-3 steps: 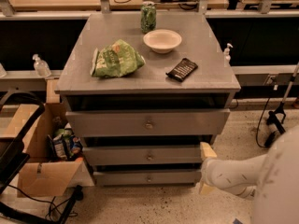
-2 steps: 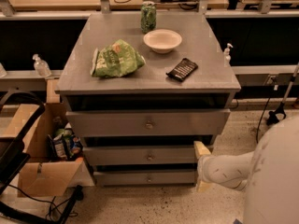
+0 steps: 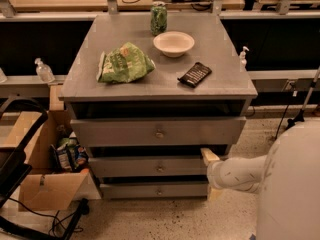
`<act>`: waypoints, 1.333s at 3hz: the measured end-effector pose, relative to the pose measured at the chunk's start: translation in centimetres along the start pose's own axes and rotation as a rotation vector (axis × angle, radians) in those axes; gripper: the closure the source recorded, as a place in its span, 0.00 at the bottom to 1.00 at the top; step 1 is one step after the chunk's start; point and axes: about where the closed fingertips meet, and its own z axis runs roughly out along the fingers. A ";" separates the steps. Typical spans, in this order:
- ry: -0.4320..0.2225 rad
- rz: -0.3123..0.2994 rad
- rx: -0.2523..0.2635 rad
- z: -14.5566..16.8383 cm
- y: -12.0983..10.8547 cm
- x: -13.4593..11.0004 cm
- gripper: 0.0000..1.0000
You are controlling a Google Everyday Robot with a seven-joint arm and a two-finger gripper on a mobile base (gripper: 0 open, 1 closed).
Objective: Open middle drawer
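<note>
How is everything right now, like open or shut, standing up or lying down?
middle drawer: looks shut
end effector: by the middle drawer's right end
green can: standing upright
bowl: right way up, looks empty
chip bag: lying down, crumpled
cardboard box: open, things inside

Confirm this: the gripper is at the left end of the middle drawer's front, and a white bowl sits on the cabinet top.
Wrong side. The camera view shows the gripper at the right end of the middle drawer's front, as seen in the picture. The white bowl does sit on the cabinet top.
</note>
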 end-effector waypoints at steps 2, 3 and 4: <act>0.059 0.011 -0.105 4.7 -1.1 1.2 0.00; 0.091 0.026 -0.149 6.2 -1.5 2.7 0.00; 0.107 0.041 -0.177 7.0 -1.4 3.9 0.11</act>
